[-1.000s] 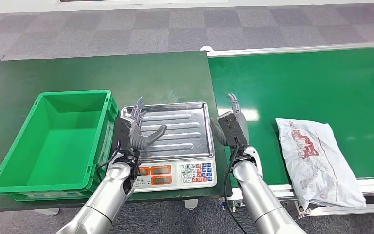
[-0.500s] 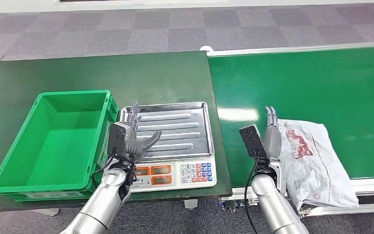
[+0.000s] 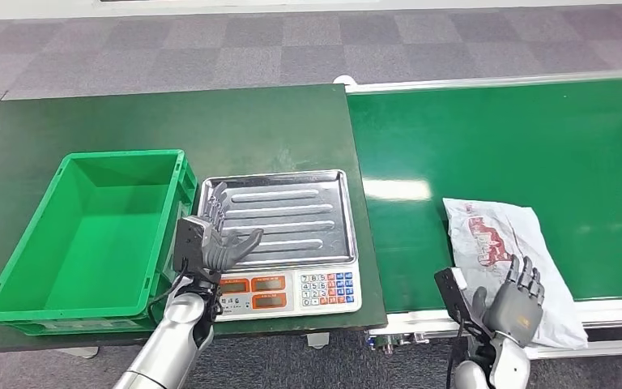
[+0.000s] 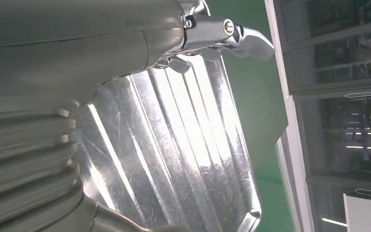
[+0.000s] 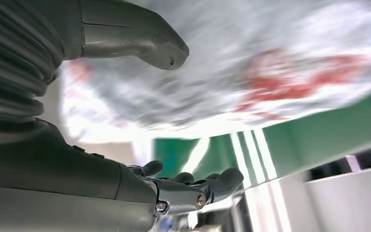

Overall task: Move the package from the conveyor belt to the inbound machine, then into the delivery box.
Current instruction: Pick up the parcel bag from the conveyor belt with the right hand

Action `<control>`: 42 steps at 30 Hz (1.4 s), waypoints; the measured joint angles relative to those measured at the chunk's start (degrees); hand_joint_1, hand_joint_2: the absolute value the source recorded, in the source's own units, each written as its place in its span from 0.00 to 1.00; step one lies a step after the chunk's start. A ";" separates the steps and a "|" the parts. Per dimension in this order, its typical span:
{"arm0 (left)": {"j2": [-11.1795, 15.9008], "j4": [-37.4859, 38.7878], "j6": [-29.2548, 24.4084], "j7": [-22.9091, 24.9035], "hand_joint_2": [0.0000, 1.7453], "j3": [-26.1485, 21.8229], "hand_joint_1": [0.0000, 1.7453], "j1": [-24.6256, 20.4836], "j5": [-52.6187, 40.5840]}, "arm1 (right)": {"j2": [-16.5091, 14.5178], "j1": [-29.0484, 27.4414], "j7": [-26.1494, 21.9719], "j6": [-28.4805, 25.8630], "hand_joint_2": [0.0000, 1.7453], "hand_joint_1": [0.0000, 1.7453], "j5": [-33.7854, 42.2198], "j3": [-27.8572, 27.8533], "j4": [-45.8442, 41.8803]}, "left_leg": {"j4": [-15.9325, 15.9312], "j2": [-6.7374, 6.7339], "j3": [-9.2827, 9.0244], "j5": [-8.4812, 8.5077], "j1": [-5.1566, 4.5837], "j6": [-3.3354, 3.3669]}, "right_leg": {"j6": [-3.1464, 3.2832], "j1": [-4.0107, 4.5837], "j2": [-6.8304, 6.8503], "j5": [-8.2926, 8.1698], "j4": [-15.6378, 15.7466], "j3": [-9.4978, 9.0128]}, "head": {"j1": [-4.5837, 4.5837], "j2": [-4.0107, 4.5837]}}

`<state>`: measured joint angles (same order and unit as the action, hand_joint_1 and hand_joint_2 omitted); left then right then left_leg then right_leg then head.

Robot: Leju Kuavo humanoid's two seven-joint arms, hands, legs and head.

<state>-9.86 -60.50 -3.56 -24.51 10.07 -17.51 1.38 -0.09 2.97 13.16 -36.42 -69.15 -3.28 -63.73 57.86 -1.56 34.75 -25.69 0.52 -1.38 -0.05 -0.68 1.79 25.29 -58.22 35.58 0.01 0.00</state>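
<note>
The package (image 3: 494,243), a white plastic bag with red print, lies flat on the green conveyor belt (image 3: 502,138) close to its near edge. My right hand (image 3: 517,298) is open with fingers spread over the bag's near end, holding nothing. In the right wrist view the bag (image 5: 270,72) is blurred, beyond the thumb (image 5: 140,43) and the fingers (image 5: 193,186). The inbound machine is a weighing scale with a bare steel tray (image 3: 291,212) and a keypad (image 3: 328,285). My left hand (image 3: 210,241) hovers open over the tray's left edge; the left wrist view looks over the ribbed tray (image 4: 174,145).
A green delivery crate (image 3: 16,267), with nothing inside, stands left of the scale on the dark green table (image 3: 170,121). The belt's white frame (image 3: 615,308) runs along its near side. Grey carpet floor lies beyond the table.
My right hand has swung from beside the scale to the right and back toward me, ending at the bag's near end. The bag has drifted left on the belt. My left hand sank slightly.
</note>
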 joint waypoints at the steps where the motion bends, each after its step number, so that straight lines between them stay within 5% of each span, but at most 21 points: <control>1: -0.01 -0.40 0.00 0.10 1.00 -0.10 0.00 0.26 -0.20 | 0.00 -0.73 1.04 0.49 1.00 0.00 -2.12 -1.13 -0.33 | 0.00 0.00 0.00 -0.02 0.00 0.01 | -0.01 0.00 0.00 0.01 0.00 0.00 | 0.01 0.00; 14: -0.02 -4.42 0.55 0.29 1.00 -2.34 0.00 3.38 -1.18 | -0.58 -3.31 6.83 7.12 1.00 0.00 -12.26 -7.43 -2.80 | 0.00 -0.04 -0.03 -0.04 -0.02 0.04 | -0.03 -0.02 -0.02 0.03 0.00 -0.02 | -0.01 0.00; 21: -0.02 -5.36 0.85 0.48 1.00 -2.96 0.00 3.92 -1.51 | -0.56 -2.60 5.57 10.42 1.00 0.00 -11.06 -9.08 -3.54 | 0.00 -0.04 -0.02 -0.04 -0.04 0.04 | -0.03 -0.04 -0.02 0.03 0.00 -0.02 | 0.01 0.00; 25: -0.02 -5.37 1.22 0.69 1.00 -3.14 0.00 3.90 -2.13 | -0.25 -0.23 1.17 14.64 1.00 0.00 -4.23 -9.22 -2.33 | 0.00 -0.10 -0.05 -0.04 -0.05 0.04 | -0.03 -0.06 -0.06 0.02 0.00 -0.03 | -0.01 0.00; 29: 0.01 -5.32 1.81 0.83 1.00 -3.14 0.00 3.53 -2.62 | 0.79 3.99 -5.56 24.66 1.00 0.00 9.18 -9.24 2.33 | 0.01 -0.14 -0.10 -0.02 -0.05 0.06 | -0.04 -0.06 -0.08 -0.02 0.00 -0.05 | -0.01 0.00; 40: 1.10 -1.61 4.19 -1.67 1.00 -3.08 0.00 0.25 -1.65 | 8.04 15.16 -26.12 53.80 1.00 0.00 30.06 -8.59 23.79 | 0.06 -1.26 -1.17 -0.87 0.33 0.13 | -0.10 0.21 -1.11 0.21 0.49 -1.38 | -0.01 0.00; 42: 1.24 -0.04 4.52 -2.32 1.00 -2.83 0.00 -0.88 -1.22 | 9.38 16.65 -28.17 58.25 1.00 0.51 31.54 -7.60 27.28 | 0.06 -1.49 -1.80 -1.33 0.53 0.14 | -0.07 0.30 -1.32 0.54 0.66 -2.07 | -0.02 0.00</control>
<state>-8.62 -60.55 0.96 -26.83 7.24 -18.40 0.15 9.29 19.63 -15.00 21.84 -37.61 -10.89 -36.46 57.92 -3.06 32.94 -27.01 1.06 -1.23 -0.12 -0.38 0.46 25.84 -57.56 33.52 -0.01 0.00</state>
